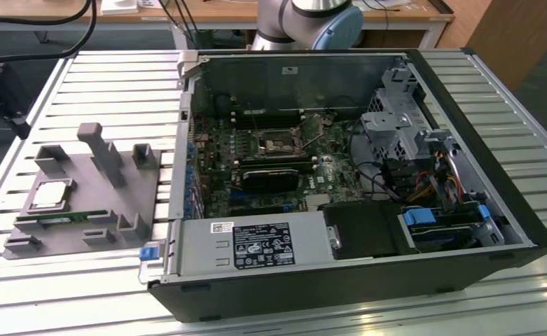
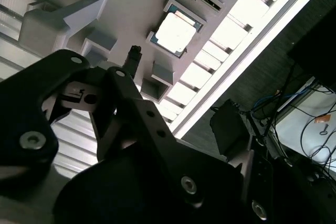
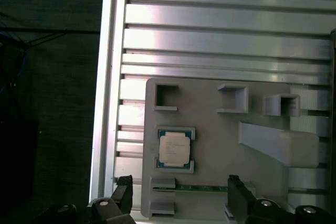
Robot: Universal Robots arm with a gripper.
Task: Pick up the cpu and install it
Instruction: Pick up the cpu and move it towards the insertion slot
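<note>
My gripper (image 3: pixel 178 199) hangs wide open over the grey holder (image 3: pixel 210 140), fingers (image 3: pixel 236 195) well apart, holding and touching nothing. The cpu (image 3: pixel 174 148) lies flat in its square seat on the holder, just beside the green memory stick (image 3: pixel 202 188). In the exterior view, the holder rests on the slatted worktop (image 1: pixel 96 77), to the exterior view's left of the open computer case (image 1: pixel 348 290).

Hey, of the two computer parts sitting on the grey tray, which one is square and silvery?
The cpu, lying flat on the grey tray. The memory stick beside it is long, thin and green.
</note>
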